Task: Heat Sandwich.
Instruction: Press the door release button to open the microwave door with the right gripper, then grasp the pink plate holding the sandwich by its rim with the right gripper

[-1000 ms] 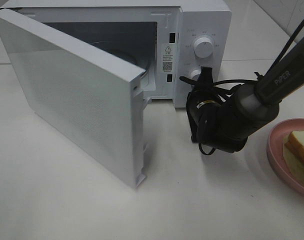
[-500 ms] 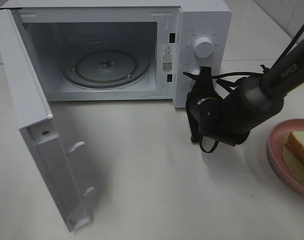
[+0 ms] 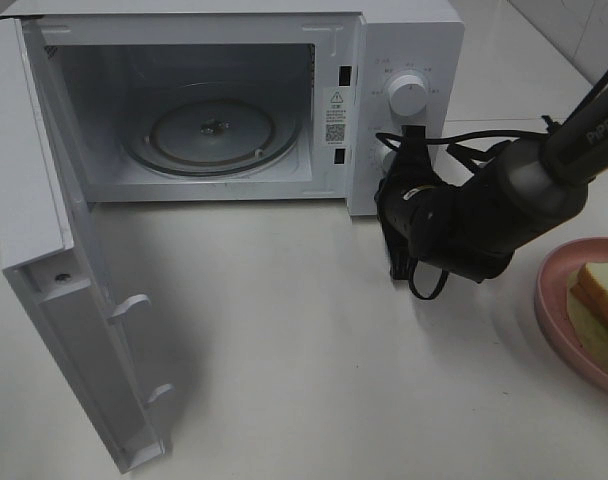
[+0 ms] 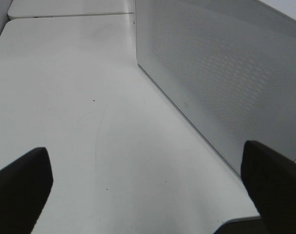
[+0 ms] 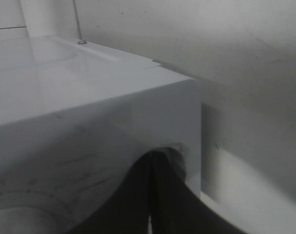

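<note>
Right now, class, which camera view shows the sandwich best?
The exterior high view: the sandwich lies on the pink plate at the frame's right edge, partly cut off. Neither wrist view shows it; both face the microwave.

microwave cavity [image 3: 184, 70] unobstructed, door [image 3: 84, 350] standing wide, right arm [image 3: 464, 215] before control panel [image 3: 434, 60]

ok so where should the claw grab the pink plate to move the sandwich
Probably the bare left rim of the pink plate, as the high camera sees it, coming in low from that side. The rim is raised and free there and the sandwich sits further right, so a pinch over the lip should clear the bread. The plate's right part is out of view.
</note>
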You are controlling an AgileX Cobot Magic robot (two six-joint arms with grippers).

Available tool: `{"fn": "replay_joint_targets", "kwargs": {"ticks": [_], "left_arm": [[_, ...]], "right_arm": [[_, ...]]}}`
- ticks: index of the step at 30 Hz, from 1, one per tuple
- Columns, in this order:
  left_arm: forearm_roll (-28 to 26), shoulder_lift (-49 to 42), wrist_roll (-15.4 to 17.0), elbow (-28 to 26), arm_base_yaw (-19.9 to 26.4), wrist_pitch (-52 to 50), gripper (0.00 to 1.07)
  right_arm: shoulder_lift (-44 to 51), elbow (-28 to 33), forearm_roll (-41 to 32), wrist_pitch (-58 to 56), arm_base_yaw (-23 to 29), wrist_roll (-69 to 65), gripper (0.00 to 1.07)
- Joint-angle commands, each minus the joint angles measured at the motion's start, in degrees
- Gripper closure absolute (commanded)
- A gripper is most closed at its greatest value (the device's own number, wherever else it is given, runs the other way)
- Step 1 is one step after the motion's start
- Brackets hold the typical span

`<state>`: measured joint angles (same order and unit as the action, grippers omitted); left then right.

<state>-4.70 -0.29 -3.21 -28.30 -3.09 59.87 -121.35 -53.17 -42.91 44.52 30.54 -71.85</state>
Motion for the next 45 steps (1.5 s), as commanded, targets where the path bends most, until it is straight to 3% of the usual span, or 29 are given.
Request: {"fn": "replay_joint_targets", "kwargs": {"ticks": [1,5,12,19,34,40,45], "left_arm": [[-0.5,-0.9,0.0,0.1,0.1,-0.5,0.09],[-0.5,-0.9,0.0,0.1,0.1,-0.5,0.09],[-0.5,-0.9,0.0,0.1,0.1,-0.5,0.09],[-0.5,-0.9,0.0,0.1,0.1,-0.5,0.09],[-0.5,-0.9,0.0,0.1,0.1,-0.5,0.09],[-0.5,-0.9,0.0,0.1,0.1,-0.5,0.09],[-0.5,-0.9,0.0,0.1,0.1,-0.5,0.09]], "right_arm": [[3.3,1.3,1.7,5.7,-1.0,1.2,1.07],[5.6,3.5,3.7,-1.3,-1.0,1.6,1.07],[9.6,7.6,3.4,-3.7,-1.0,3.2,1.07],[17.1,11.3,5.3,-14.0,-1.0,14.0,1.07],[30.0,11.2,26.6,-48.4,-1.2,31.6,1.05],[35.2,11.2,35.5,-62.0,-1.2,45.8,1.03],[37.6,11.2,36.3,-69.3,-1.2,57.1,1.02]]}}
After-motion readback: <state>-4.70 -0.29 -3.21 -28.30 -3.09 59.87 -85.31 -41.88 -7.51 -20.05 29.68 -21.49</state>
